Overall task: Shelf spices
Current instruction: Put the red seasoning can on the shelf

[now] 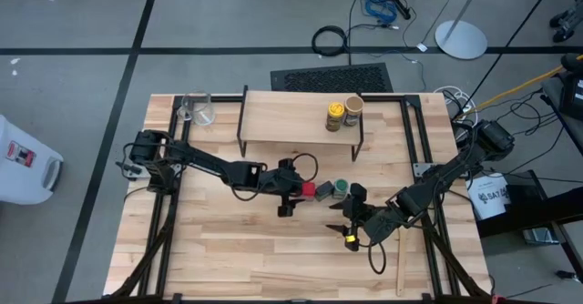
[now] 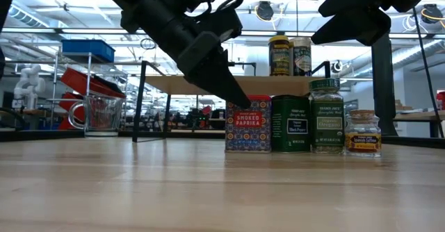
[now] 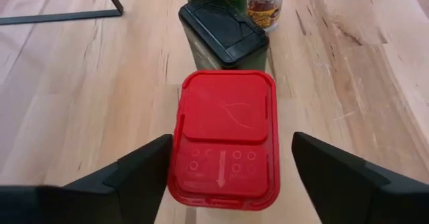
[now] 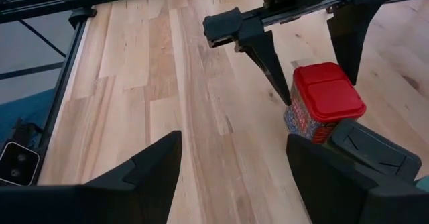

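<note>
- Counting six spice containers: two on the shelf (image 1: 282, 120), four on the table (image 1: 228, 249).
- On the shelf's right end, side by side and touching: yellow jar (image 1: 335, 116) and tan cylindrical jar (image 1: 353, 112).
- On the table in front of the shelf, in a close row as seen in the low view: red square tin (image 2: 248, 124), dark tin (image 2: 290, 124), green-lidded jar (image 2: 326, 116), tiny brown jar (image 2: 363, 132).
- Also present: one clear glass cup (image 1: 202, 110) at the table's far left corner beside the shelf; one wooden spatula (image 1: 399, 263) near the right edge.
- Left gripper (image 3: 231, 177): fingers spread wide, straddling the red square tin, one finger on each side, neither touching the tin walls in the left wrist view. Tin upright, red lid facing the wrist camera, dark tin directly beyond it.
- Left arm: stretched low across the table from the left edge toward centre, gripper tilted downward at the tin.
- Right gripper (image 1: 352, 215): fingers spread, empty, hovering just in front of the row, aimed toward the left gripper.
- Right arm: reaching in from the right edge, bent, wrist low over the table.
</note>
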Motion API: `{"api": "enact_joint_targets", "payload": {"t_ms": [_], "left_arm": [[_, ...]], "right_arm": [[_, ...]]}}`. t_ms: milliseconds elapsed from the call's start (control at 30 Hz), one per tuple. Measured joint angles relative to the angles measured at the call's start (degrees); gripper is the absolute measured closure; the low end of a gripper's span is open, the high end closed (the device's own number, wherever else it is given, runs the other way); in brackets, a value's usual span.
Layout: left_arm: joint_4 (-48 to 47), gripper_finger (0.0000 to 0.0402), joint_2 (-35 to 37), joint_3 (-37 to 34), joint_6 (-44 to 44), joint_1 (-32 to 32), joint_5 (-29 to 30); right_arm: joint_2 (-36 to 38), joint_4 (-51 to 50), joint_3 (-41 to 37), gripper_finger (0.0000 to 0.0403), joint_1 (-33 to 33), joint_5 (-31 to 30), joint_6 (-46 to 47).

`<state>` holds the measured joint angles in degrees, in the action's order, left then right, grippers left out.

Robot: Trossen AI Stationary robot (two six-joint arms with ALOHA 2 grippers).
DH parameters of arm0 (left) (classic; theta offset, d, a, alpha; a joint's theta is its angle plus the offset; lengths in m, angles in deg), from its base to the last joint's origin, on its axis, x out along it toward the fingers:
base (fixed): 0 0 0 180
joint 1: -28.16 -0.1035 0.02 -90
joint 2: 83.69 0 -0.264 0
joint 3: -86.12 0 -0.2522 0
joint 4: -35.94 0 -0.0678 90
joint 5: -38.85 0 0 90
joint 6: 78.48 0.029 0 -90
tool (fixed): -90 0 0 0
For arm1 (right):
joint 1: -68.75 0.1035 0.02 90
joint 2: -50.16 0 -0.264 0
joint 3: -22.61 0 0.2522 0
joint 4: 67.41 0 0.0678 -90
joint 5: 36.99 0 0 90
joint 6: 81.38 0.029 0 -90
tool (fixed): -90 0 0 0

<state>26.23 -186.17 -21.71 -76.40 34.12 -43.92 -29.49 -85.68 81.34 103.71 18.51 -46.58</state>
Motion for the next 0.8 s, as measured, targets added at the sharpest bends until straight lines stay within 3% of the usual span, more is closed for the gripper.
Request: {"api": "enact_joint_targets", "payload": {"t_ms": [400,800], "left_arm": [[-0.1,0.0166,0.0,0.0,0.0,0.0,0.0],[-0.2,0.0119,-1.4,0.0,-1.8,0.0,0.5]], "right_arm": [[0.0,0.0,0.0,0.0147,0.0,0.0,-0.1],[0.0,0.0,0.0,0.0147,0.0,0.0,0.0]]}}
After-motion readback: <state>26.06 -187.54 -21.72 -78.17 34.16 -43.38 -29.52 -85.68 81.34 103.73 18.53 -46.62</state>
